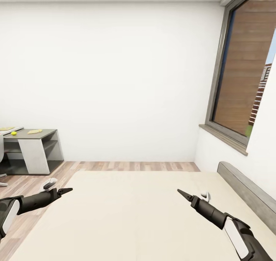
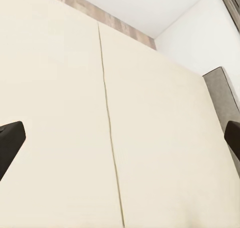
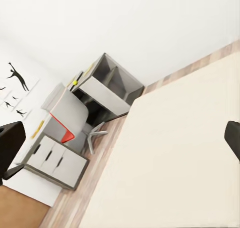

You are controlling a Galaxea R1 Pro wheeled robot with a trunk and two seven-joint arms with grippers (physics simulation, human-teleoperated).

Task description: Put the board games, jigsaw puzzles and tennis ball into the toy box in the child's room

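The beige mattress of the bed [image 1: 130,211] spreads under both arms, with its grey headboard [image 1: 245,188] on the right. My left gripper [image 1: 65,191] hovers open over the mattress's left edge, fingers [image 2: 10,143] wide apart and nothing between them. Over the right half my right gripper [image 1: 184,194] also stands open and empty. Far left, the dark-grey table section [image 1: 36,136] carries the tennis ball [image 1: 13,133] and two yellowish jigsaw puzzles [image 1: 34,131]. The right wrist view also has the table [image 3: 107,85] and tennis ball [image 3: 74,81]. The board games and the toy box are out of view.
A large window [image 1: 245,77] with a grey sill takes up the right wall. Wood-plank floor [image 1: 126,166] runs between bed and far wall. A grey chair [image 3: 67,115], white drawers [image 3: 55,160] and black silhouette pictures [image 3: 17,77] stand by the table.
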